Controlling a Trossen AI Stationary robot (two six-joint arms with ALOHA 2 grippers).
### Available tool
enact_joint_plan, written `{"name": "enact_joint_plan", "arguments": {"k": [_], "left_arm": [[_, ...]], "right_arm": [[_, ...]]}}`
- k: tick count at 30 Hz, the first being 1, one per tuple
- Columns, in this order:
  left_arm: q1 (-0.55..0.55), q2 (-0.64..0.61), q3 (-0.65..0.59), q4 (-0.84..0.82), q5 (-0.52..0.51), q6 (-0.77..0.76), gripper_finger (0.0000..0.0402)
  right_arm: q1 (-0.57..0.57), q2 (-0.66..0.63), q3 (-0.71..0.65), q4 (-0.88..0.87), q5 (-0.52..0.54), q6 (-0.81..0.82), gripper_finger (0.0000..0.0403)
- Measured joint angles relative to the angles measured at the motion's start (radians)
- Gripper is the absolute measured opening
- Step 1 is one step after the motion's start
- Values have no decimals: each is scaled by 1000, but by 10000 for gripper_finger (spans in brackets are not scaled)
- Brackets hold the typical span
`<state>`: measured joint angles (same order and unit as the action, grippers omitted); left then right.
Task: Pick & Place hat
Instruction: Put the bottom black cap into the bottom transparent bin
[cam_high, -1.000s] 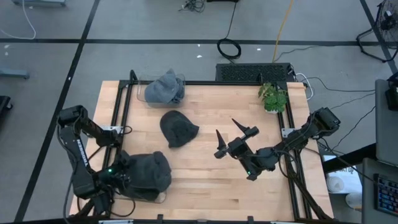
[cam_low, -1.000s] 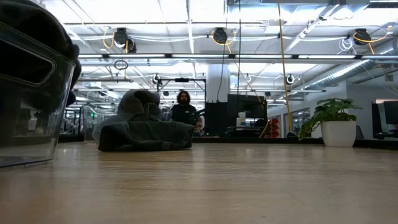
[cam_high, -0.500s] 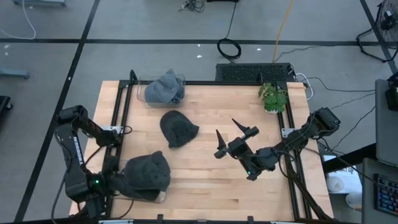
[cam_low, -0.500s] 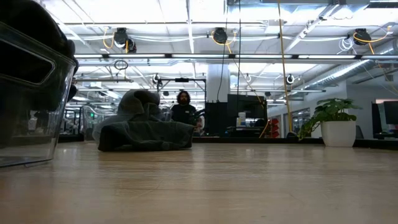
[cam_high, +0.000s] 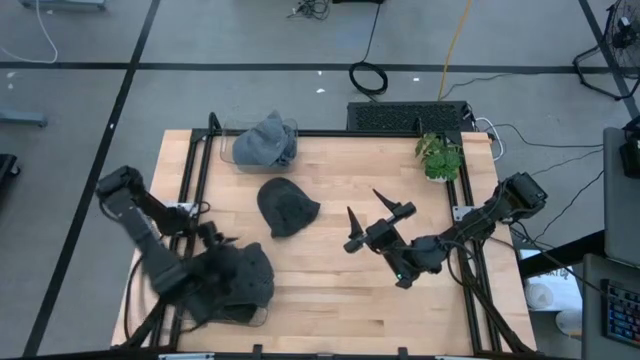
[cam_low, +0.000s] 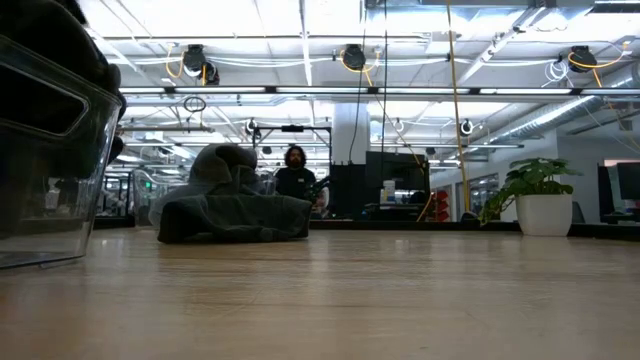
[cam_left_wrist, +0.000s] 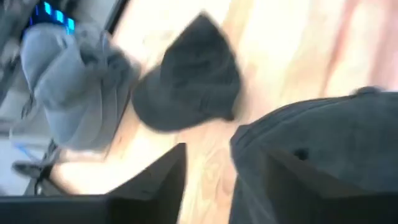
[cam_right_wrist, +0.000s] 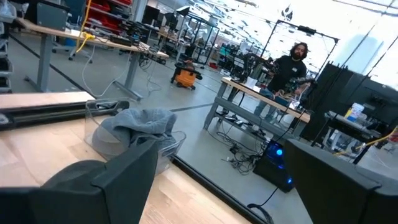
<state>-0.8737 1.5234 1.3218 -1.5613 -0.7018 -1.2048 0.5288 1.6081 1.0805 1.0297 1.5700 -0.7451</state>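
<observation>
A dark hat (cam_high: 287, 207) lies crown up on the middle of the wooden table; the low view shows this hat (cam_low: 235, 207) flat on the boards. A second dark hat (cam_high: 238, 280) fills a clear container at the near left corner. A grey hat (cam_high: 265, 142) sits in a clear bin at the far left. My left gripper (cam_high: 215, 238) hovers open over the far edge of the filled container; its wrist view is blurred, with the left gripper (cam_left_wrist: 227, 180) above table and hat (cam_left_wrist: 323, 143). My right gripper (cam_high: 362, 203) waits open, right of the middle hat.
A potted plant (cam_high: 438, 155) stands at the far right corner. Black frame rails (cam_high: 196, 170) run along the table's left and right sides. Bare boards lie between the middle hat and the right gripper. A person (cam_right_wrist: 292, 65) stands in the room beyond.
My left arm has swung from beside the near left container, first toward the near edge, then up and toward the far edge and the right, so its gripper now stands over the container's far rim. The middle and grey hats and the right arm have kept still; the hat in the near left container has shifted a little.
</observation>
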Motion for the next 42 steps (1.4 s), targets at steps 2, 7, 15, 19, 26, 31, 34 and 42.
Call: {"name": "enact_joint_plan", "arguments": {"k": [2, 7, 15, 19, 26, 31, 34, 42], "left_arm": [[68, 1, -15, 34, 42, 54, 153], [177, 2, -23, 190, 186, 173, 16], [217, 30, -22, 466, 429, 265, 8], [234, 83, -23, 405, 434, 183, 9], [236, 202, -23, 433, 652, 176, 5], [207, 215, -23, 508, 863, 189, 6], [182, 176, -23, 489, 881, 148, 5], [107, -4, -22, 429, 706, 15, 2]], "right_arm": [[5, 0, 0, -43, 0, 0, 336], [31, 0, -1, -142, 0, 23, 336], [35, 0, -75, -72, -1, -12, 336], [36, 0, -104, -35, -1, -33, 336], [44, -23, -135, 21, 0, -50, 336], [55, -35, -141, 23, 0, -28, 336], [62, -34, -141, 21, -1, -29, 336], [62, -34, -141, 28, -1, -26, 336]]}}
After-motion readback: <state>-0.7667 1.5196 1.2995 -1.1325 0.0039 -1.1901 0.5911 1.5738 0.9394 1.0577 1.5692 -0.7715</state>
